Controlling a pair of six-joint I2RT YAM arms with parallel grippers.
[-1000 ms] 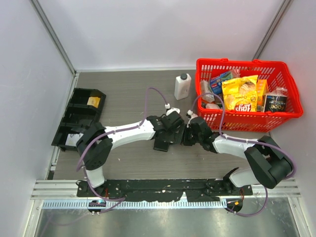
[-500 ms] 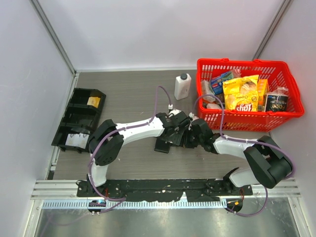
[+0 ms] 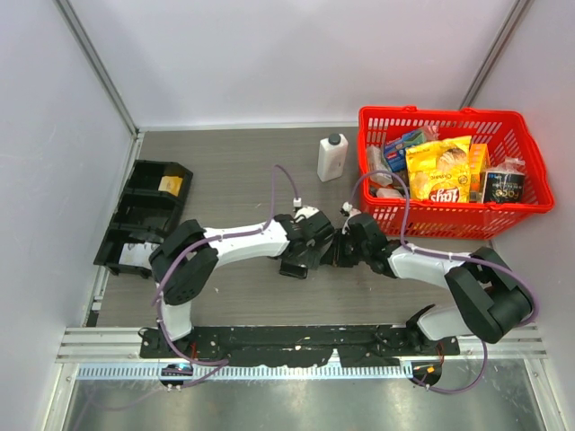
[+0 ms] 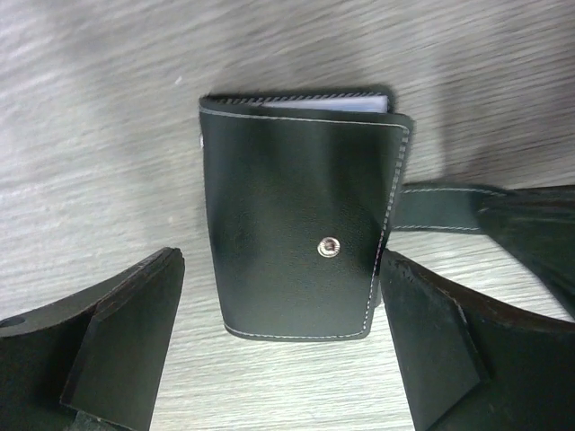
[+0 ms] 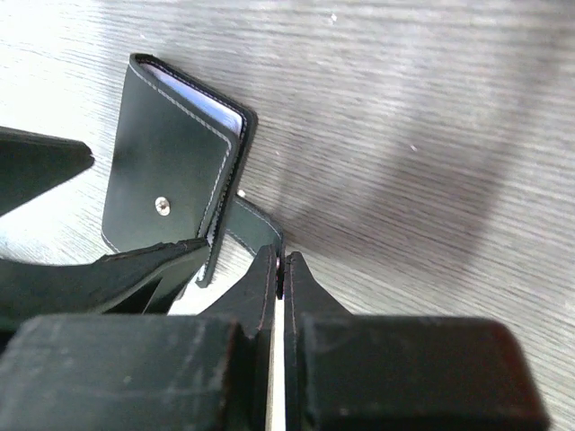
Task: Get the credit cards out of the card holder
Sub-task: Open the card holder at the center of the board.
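My left pincer [image 4: 283,278] stands wide, a finger on either side of the closed card holder [image 4: 296,242], which lies flat on the table [image 4: 108,108] between them. My right pincer [image 5: 278,262] is pinched on the snap tab [image 4: 440,208] at its tips. The credit cards [image 4: 305,104] show only as a pale edge at the holder's far end. I judge this is the opening step: next I should pin the cover and draw the tab back.

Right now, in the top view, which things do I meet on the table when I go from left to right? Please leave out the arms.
tray → card holder → bottle → basket
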